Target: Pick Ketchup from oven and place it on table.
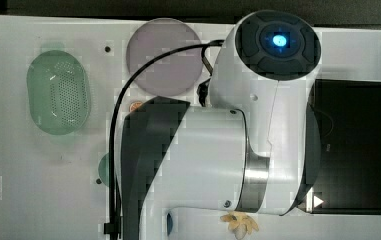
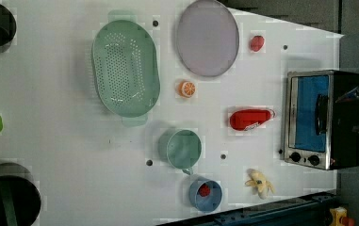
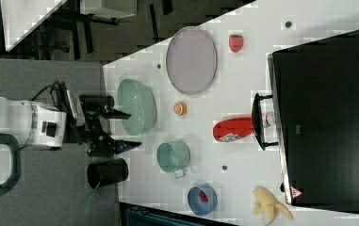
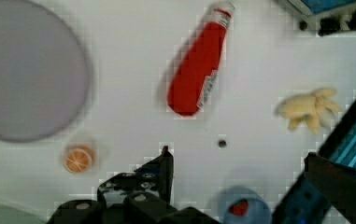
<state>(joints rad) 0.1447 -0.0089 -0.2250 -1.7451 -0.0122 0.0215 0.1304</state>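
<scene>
Top view: the big white arm [image 1: 213, 150] covers most of the tabletop [image 1: 38, 175], with the black top of the oven [image 1: 350, 145] peeking out at the top view's right. A green colander [image 1: 58, 92] and a greyish plate [image 1: 164, 56] sit off to the side.

Left view: the ketchup [image 2: 250, 119] lies flat on the tabletop, just in front of the oven's glass door, not inside it. An orange half [image 2: 186, 88], a green cup [image 2: 182, 148], a blue bowl [image 2: 204, 193] with something red in it, and a banana [image 2: 260, 182] are scattered around.

Right view: the hand [image 3: 127, 129] hovers well apart from the ketchup, fingers spread wide with nothing between them. It's closest to the colander and the green cup, with a black cup [image 3: 106, 173] just beside it. The bottle's cap end sits by the oven handle [image 3: 258, 121].

Wrist view: the ketchup lies out ahead of the hand on bare tabletop, the orange half and blue bowl nearer to the fingers [image 4: 164, 170].
</scene>
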